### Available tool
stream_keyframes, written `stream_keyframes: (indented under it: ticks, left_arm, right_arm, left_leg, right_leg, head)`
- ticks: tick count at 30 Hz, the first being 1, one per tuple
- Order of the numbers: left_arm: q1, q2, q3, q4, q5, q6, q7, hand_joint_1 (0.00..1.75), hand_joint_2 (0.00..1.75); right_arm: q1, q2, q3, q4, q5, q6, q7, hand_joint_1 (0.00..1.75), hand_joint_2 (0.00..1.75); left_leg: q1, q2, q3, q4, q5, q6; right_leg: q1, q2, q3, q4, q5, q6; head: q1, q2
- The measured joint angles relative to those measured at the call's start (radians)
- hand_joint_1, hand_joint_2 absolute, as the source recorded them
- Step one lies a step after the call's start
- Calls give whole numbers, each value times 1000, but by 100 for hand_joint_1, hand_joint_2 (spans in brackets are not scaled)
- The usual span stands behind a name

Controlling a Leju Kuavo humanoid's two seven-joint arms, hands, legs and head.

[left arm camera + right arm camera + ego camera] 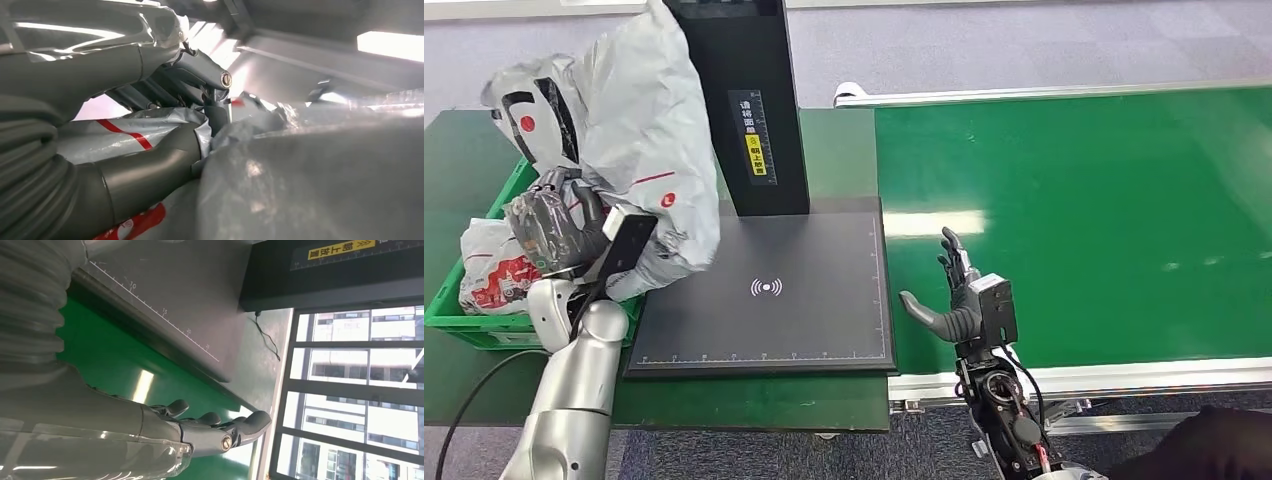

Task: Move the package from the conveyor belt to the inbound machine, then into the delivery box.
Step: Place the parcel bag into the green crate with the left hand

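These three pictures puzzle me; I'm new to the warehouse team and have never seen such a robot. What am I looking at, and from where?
The wide picture is the robot's own view, looking down from high on its body. Its silver arms come in from below. The other two come from cameras at its wrists, so they look turned.

The left hand holds a grey package, raised between a green crate with another bag inside and the dark scanning plate of the inbound machine, whose black column stands behind. The left wrist view shows that grip close up.

The right hand hangs open, holding nothing, over the green conveyor belt. Its wrist view looks past the fingers towards the plate and windows.
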Motion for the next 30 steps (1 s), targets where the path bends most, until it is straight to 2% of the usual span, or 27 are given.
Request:
stream_keyframes:
  ticks: [4,9,17,18,19,21,22,23,25,28,30]
  left_arm:
    - [-52,32,128,89,-82,0,23,175,175]
    - [-82,43,320,111,-116,0,-29,174,175]
    - [-117,34,519,140,-142,0,-127,173,175]
    - [-124,32,550,144,-144,0,-139,167,175]
    - [-129,30,579,148,-145,0,-150,136,175]
    - [-136,28,623,162,-142,0,-162,50,175]
    - [-139,30,632,179,-134,0,-160,12,175]
    - [-143,33,630,200,-120,-3,-150,0,175]
    - [-149,42,583,255,-57,-38,-123,0,175]
    - [-149,51,437,298,122,-165,-101,0,175]
    - [-145,55,331,302,238,-173,-103,0,175]
  right_arm:
    - [-2,7,2,7,16,21,-2,0,175]
    - [-3,15,4,16,26,27,-2,0,175]
    - [-3,25,7,19,56,34,-1,0,175]
    - [-3,27,6,19,64,36,0,0,175]
    - [-3,28,6,19,71,39,1,0,175]
    - [-2,29,6,17,82,42,1,0,175]
    - [-1,29,4,15,86,43,2,0,175]
    - [1,28,2,11,90,42,4,0,175]
    - [7,27,-6,-3,95,43,11,0,175]
    - [13,20,-24,-25,109,61,18,0,175]
    - [14,16,-30,-33,128,76,18,0,175]
  left_leg:
    - [1,0,0,0,0,0]
    - [1,0,0,0,0,0]
    - [1,0,-1,0,0,0]
    - [1,0,0,0,0,0]
    - [1,0,0,0,0,0]
    - [1,0,0,0,0,0]
    - [1,0,0,0,0,0]
    - [1,-1,0,0,0,0]
    - [1,-1,0,0,0,0]
    - [0,-2,-1,0,0,0]
    - [0,-2,0,0,0,0]
  right_leg:
    - [1,0,0,0,0,0]
    - [1,0,-1,0,0,0]
    - [0,0,-1,0,0,0]
    - [0,0,-1,0,0,0]
    - [0,0,-1,0,0,0]
    - [1,0,-1,0,0,0]
    - [1,0,-2,0,0,0]
    - [1,0,-2,0,0,0]
    - [0,-1,-2,0,0,0]
    - [0,-1,0,0,0,0]
    - [0,-1,1,0,0,0]
  head:
    - [0,0]
    - [0,0]
    - [0,0]
    - [0,0]
    - [0,0]
    - [0,0]
    - [0,0]
    - [0,0]
    - [0,0]
    - [0,0]
    - [0,0]
